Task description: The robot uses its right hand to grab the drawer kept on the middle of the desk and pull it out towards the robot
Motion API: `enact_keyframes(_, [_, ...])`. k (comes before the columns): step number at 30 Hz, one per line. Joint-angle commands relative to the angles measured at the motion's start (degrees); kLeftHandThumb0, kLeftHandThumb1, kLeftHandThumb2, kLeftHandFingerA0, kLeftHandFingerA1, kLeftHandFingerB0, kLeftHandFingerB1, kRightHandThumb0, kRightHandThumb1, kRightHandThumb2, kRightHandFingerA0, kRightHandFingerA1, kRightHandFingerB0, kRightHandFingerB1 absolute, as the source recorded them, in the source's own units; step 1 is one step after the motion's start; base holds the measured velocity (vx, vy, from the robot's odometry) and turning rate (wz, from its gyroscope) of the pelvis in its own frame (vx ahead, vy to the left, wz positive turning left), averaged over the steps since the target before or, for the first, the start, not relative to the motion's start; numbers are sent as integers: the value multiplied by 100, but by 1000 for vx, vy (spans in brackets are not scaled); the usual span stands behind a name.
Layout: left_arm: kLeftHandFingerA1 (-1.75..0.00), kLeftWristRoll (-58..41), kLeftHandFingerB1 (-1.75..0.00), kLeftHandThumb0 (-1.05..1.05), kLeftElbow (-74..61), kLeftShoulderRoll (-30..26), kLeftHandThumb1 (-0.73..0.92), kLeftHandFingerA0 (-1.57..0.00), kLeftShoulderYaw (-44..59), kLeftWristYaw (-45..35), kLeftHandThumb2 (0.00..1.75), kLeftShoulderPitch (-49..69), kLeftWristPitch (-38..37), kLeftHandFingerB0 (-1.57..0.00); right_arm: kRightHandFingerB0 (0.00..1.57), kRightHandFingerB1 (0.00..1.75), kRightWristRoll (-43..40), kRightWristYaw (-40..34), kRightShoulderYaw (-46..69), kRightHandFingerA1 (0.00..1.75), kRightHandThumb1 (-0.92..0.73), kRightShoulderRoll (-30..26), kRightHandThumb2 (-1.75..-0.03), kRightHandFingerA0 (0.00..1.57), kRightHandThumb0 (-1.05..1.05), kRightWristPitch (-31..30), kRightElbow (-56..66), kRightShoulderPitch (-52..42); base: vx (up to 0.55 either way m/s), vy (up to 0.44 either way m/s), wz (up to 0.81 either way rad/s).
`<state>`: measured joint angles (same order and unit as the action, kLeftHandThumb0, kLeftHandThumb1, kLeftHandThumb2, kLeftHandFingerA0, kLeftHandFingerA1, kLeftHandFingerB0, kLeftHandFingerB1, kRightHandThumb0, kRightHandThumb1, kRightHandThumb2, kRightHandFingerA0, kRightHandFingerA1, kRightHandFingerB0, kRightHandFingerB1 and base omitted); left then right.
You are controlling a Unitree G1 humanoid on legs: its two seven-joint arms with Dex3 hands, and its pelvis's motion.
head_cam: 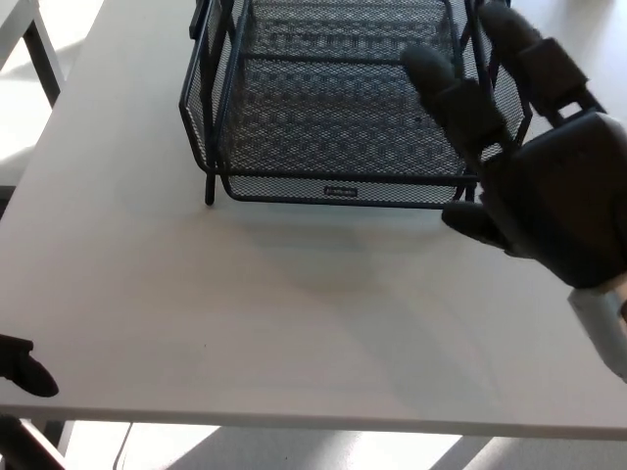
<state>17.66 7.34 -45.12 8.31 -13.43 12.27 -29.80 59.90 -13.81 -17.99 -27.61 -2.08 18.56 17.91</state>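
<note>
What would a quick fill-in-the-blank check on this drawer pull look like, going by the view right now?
1. The right hand has its fingers spread, so it is ____.
2. The black mesh drawer sits on a desk whose top is coloured ____.
3. The right hand is at the front ____ corner of the drawer as the picture shows it.
4. Only a small dark part of the left hand shows, at the picture's lower ____ edge.

Missing words: open; white; right; left
</note>
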Motion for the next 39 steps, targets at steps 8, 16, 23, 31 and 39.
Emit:
enact_keyframes(8, [-87, 66, -57, -29, 25, -67, 56, -79, 127, 21, 56, 198, 19, -80, 6, 34, -1432, 1119, 3732, 16, -57, -447, -57, 0, -50, -269, 1964, -2440, 0, 0, 0])
enact_keyframes(16, [-86, 59, -58, -29, 54, -53, 55, -81, 139, 61, 56, 228, -36, -81, 2, 35, -2077, 966, 5117, 28, -54, 52, -57, 0, -49, -318, 1711, -3286, 0, 0, 0])
enact_keyframes(23, [-87, 57, -59, -29, 17, -80, 56, -80, 152, 37, 56, 259, -36, -80, 3, 41, -1852, 276, 5465, 31, -55, 31, -57, 0, -58, -41, 140, -3729, 0, 0, 0])
enact_keyframes(31, [-87, 53, -60, -31, 47, -95, 57, -79, 137, 3, 56, 213, -1, -79, 12, 40, -1968, 123, 5325, 45, -48, -81, -55, 0, -52, -194, -2315, -3604, 0, 0, 0])
enact_keyframes(39, [-88, 83, -60, -29, 103, -58, 55, -81, 117, 73, 57, 172, -58, -81, 10, 28, -2311, 928, 4937, 38, -55, -17, -58, 0, -57, -602, -3516, -3448, 0, 0, 0])
